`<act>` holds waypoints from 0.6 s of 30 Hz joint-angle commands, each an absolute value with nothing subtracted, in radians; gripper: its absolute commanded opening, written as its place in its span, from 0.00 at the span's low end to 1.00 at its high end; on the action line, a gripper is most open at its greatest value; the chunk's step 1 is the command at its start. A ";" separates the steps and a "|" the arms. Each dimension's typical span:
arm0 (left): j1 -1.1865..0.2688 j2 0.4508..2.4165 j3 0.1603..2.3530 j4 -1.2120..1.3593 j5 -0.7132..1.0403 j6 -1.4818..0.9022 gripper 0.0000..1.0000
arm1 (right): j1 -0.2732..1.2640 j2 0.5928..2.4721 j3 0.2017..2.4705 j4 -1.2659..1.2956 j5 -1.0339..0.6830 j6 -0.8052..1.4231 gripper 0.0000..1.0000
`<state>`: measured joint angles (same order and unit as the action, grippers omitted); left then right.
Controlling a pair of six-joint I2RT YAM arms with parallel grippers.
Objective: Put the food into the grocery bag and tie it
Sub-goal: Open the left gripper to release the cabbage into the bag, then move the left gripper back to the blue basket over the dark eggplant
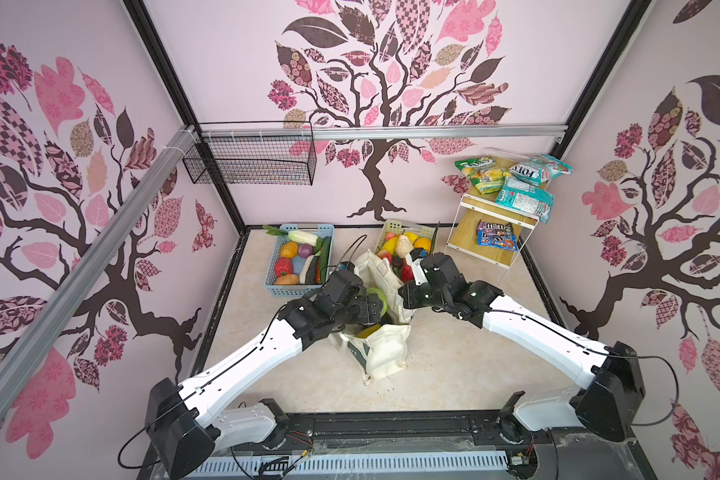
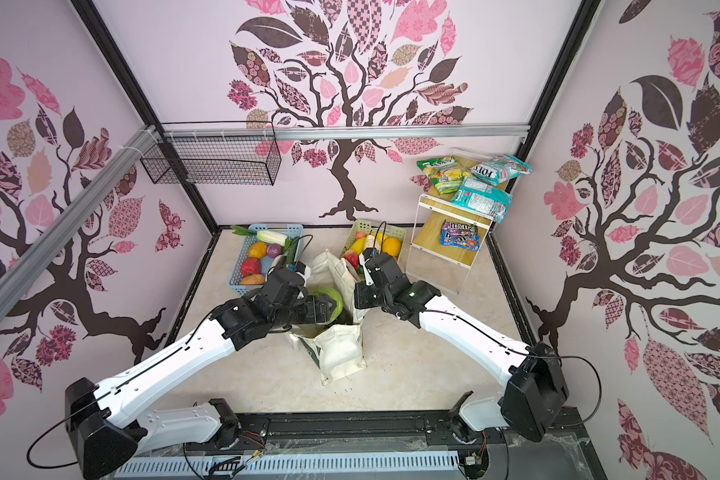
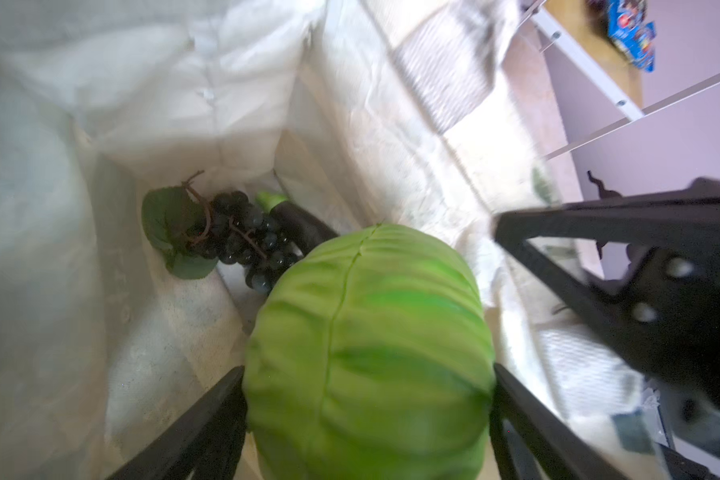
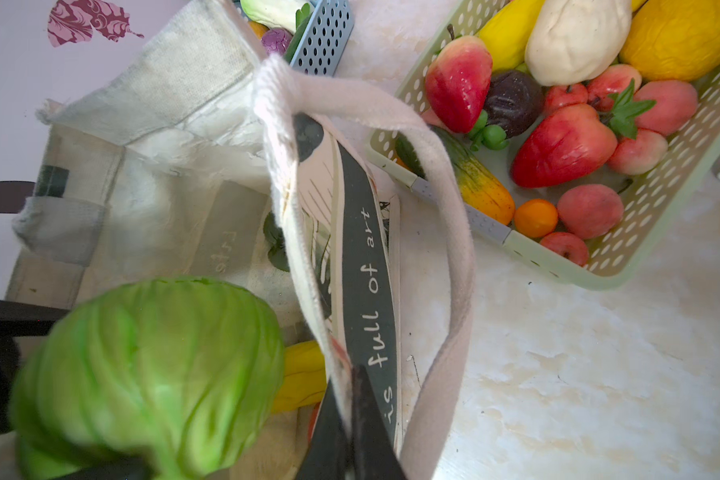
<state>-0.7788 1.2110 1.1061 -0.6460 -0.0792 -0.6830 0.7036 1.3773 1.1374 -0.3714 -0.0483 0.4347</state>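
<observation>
Cream canvas grocery bag (image 1: 385, 353) is holding grapes (image 3: 242, 237) and a banana (image 4: 300, 374); we are seeing the cabbage (image 3: 366, 316) in its mouth between the left gripper's (image 3: 368, 370) wide fingers, grip unclear; the right gripper (image 4: 350, 407) is pinching the bag's rim.

Round green cabbage (image 1: 378, 300) plugs the mouth of my cream canvas tote (image 1: 385, 353), frame centre; bare beige tabletop (image 1: 466, 374), lower right, is free.

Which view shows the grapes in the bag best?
The left wrist view: the grapes lie in plain sight on the bag floor beyond the cabbage. Both top views hide them under the arms; the right wrist view shows no clear grapes.
</observation>
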 commanded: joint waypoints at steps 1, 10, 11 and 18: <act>-0.781 1.182 1.176 -0.690 -0.123 -0.667 0.87 | 0.701 1.353 1.122 -0.359 -0.030 0.439 0.00; -0.747 1.161 1.307 -0.796 -0.321 -0.587 0.86 | 0.702 1.355 1.103 -0.358 -0.013 0.437 0.00; -0.724 1.161 1.314 -0.798 -0.305 -0.580 0.86 | 0.701 1.357 1.102 -0.358 -0.012 0.436 0.00; -0.544 1.171 1.330 -0.783 -0.288 -0.536 0.86 | 0.701 1.353 1.097 -0.362 -0.009 0.430 0.00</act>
<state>-0.5880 1.1660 1.2922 -0.7654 -0.2665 -0.5808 0.7033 1.3773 1.1004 -0.3470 -0.0250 0.4339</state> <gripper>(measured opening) 0.863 0.053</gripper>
